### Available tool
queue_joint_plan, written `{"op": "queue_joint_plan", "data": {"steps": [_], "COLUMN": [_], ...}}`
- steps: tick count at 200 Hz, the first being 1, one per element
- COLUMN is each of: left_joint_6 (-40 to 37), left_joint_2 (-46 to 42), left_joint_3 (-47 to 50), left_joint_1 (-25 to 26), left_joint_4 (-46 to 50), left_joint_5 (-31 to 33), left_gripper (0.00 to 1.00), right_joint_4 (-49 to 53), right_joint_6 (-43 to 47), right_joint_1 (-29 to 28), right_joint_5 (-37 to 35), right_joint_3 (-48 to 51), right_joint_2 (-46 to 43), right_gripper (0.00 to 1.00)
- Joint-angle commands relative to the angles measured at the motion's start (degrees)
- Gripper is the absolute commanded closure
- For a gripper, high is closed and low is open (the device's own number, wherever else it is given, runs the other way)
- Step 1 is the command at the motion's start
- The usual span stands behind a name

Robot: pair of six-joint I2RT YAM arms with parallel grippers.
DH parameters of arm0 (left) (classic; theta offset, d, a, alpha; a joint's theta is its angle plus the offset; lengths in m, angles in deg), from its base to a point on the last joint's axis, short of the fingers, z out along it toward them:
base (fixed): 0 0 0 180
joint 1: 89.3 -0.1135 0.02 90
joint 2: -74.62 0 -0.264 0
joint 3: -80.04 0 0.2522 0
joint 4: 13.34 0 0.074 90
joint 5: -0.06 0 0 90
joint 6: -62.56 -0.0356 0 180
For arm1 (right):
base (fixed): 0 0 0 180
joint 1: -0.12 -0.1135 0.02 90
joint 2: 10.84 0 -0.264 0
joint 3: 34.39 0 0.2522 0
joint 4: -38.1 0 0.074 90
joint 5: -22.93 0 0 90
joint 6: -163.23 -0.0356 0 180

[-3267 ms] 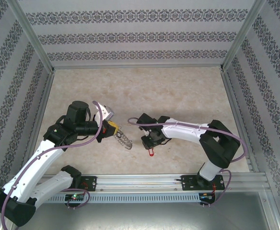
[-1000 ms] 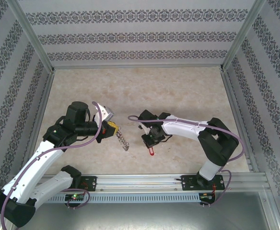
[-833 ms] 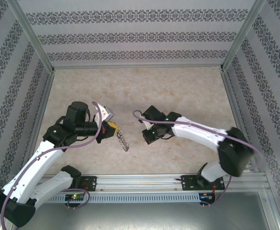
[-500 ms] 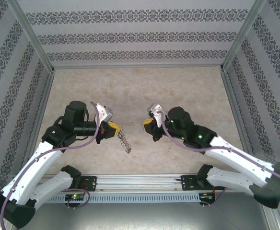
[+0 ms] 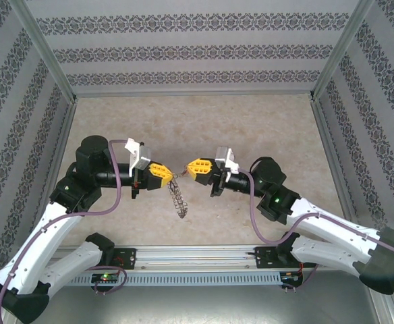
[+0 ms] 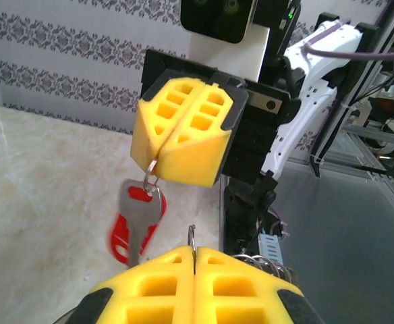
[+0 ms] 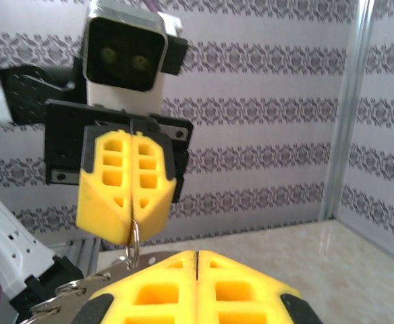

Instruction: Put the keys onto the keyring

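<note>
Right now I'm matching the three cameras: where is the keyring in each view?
Top external: keyring hangs at centre, from the left end effector.
Left wrist: keyring at bottom edge, right of centre.
Right wrist: keyring at lower left.
Shared landmark: the yellow left end effector holding it.

The left tool (image 5: 164, 175) and the right tool (image 5: 191, 167) face each other over the middle of the table (image 5: 251, 121), tips close together. The keyring (image 5: 178, 200) hangs down from the left tool. The keys (image 6: 141, 217) hang under the right tool, between the two tools.
</note>
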Motion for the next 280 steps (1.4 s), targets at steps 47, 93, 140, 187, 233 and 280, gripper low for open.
{"op": "queue_joint_plan", "data": {"steps": [47, 93, 140, 187, 233, 280], "left_joint_6": [1.45, 1.52, 1.00, 0.49, 0.23, -0.21], "left_joint_2": [1.58, 1.84, 1.87, 1.48, 1.69, 1.74], "left_joint_3": [-2.09, -2.09, -2.10, -2.16, -2.07, -2.17], "left_joint_1": [-0.54, -0.45, -0.51, -0.50, -0.47, -0.55], "left_joint_4": [-8.25, -8.92, -8.93, -8.08, -8.22, -7.88], "left_joint_5": [-4.09, -4.81, -5.06, -4.71, -4.87, -4.96], "left_gripper": [1.00, 1.00, 1.00, 1.00, 1.00, 1.00], "right_joint_4": [-9.95, -10.61, -11.24, -11.27, -10.36, -10.36], "right_joint_6": [-2.96, -3.25, -3.28, -3.45, -3.03, -3.00], "right_joint_1": [-0.52, -1.13, -1.66, -1.71, -1.66, -1.58], "right_joint_5": [6.43, 7.07, 7.44, 7.33, 6.49, 5.89], "right_joint_3": [-1.35, -1.57, -2.62, -2.79, -2.96, -2.92], "right_joint_2": [2.12, 2.91, 3.95, 3.80, 2.82, 2.73], "right_gripper": [1.00, 1.00, 1.00, 1.00, 1.00, 1.00]}}
